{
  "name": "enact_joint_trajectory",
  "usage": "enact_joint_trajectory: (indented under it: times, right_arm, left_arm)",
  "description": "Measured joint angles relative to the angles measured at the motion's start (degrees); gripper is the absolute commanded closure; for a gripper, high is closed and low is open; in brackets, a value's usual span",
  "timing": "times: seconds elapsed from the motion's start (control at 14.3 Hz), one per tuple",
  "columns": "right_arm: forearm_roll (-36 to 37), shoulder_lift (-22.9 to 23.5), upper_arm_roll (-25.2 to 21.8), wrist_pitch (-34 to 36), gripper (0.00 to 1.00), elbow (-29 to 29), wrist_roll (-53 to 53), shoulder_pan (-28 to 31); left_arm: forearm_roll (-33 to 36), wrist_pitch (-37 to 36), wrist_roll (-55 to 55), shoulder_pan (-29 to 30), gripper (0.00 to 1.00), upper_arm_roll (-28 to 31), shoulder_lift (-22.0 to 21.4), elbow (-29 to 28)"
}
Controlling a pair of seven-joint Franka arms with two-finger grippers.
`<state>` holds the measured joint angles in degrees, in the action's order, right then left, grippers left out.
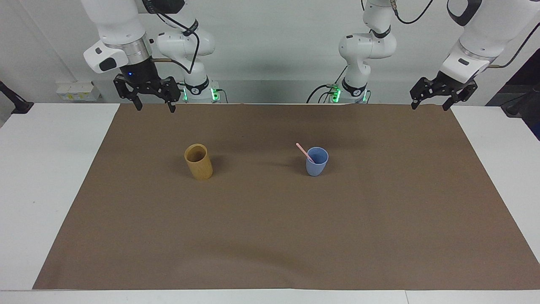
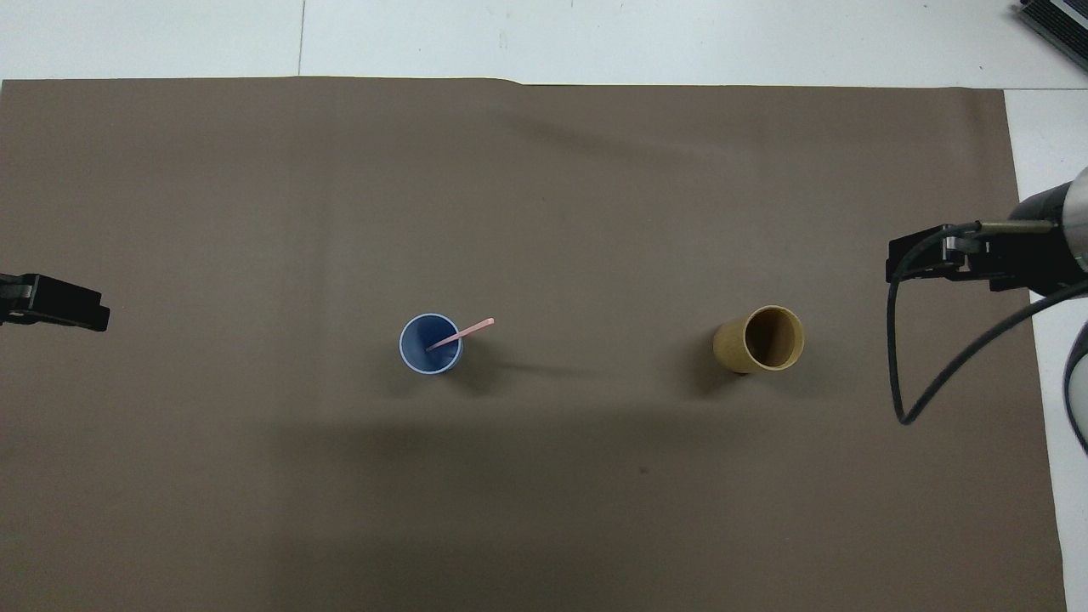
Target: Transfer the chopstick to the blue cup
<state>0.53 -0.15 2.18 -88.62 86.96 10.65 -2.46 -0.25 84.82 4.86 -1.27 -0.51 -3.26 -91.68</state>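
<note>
The blue cup (image 1: 316,163) stands upright mid-table, also seen in the overhead view (image 2: 430,344). One pale-pink chopstick (image 1: 302,150) leans in it, its top pointing toward the right arm's end (image 2: 469,330). My right gripper (image 1: 154,109) hangs open and empty over the mat's edge nearest the robots, apart from the tan holder. My left gripper (image 1: 429,107) hangs open and empty over the mat's corner at the left arm's end and waits.
A tan-yellow cylindrical holder (image 1: 198,162) stands upright and empty (image 2: 762,340), beside the blue cup toward the right arm's end. A brown mat (image 1: 270,236) covers most of the white table (image 1: 46,169). A black cable (image 2: 901,365) loops from the right wrist.
</note>
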Motion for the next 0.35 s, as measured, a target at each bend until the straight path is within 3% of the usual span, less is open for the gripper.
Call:
enact_joint_trajectory:
  times: [0.35]
  right_arm:
    - [-0.4, 0.0, 2.3, 0.0, 0.0, -0.1, 0.0, 1.5]
  left_arm:
    - [0.0, 0.0, 0.0, 0.0, 0.0, 0.0, 0.0, 0.0]
